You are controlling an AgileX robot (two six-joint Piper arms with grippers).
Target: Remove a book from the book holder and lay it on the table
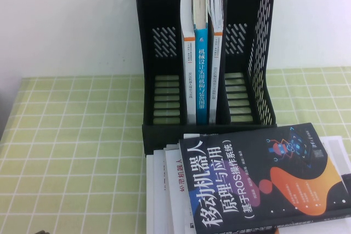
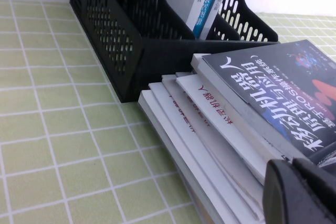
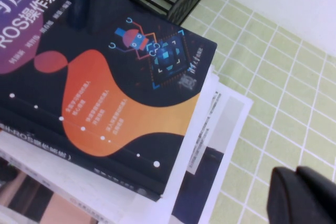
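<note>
Underneath everything, the desk (image 1: 71, 152) is covered with a light green cloth crossed by white grid lines, and a plain white wall rises right behind it. At the back of the desk stands the book holder (image 1: 258, 53), black with slotted dividers and perforated side walls. Its middle compartment holds three upright books, among them a blue-spined book (image 1: 202, 75); the compartments to either side show only their slotted backs.

Just in front of the holder lies the book (image 1: 260, 182), flat and cover up, its white Chinese title, orange blob and small robot picture all showing. It rests on top of a fanned stack of white books (image 1: 164, 190), skewed to the grid lines.

The high view shows only a dark sliver of each arm. The left wrist view adds the side of that stack, several page edges stepped one over another, and a dark piece of the left end effector (image 2: 299, 192) low beside them; whether its fingers are spread or closed I cannot tell. The right wrist view looks down on the book's orange corner, with loose white sheets (image 3: 220, 129) jutting from under it onto the cloth. A dark edge of the right end effector (image 3: 302, 195) hangs over bare cloth near them, probably clear of the book; its fingers' state cannot be told either.
</note>
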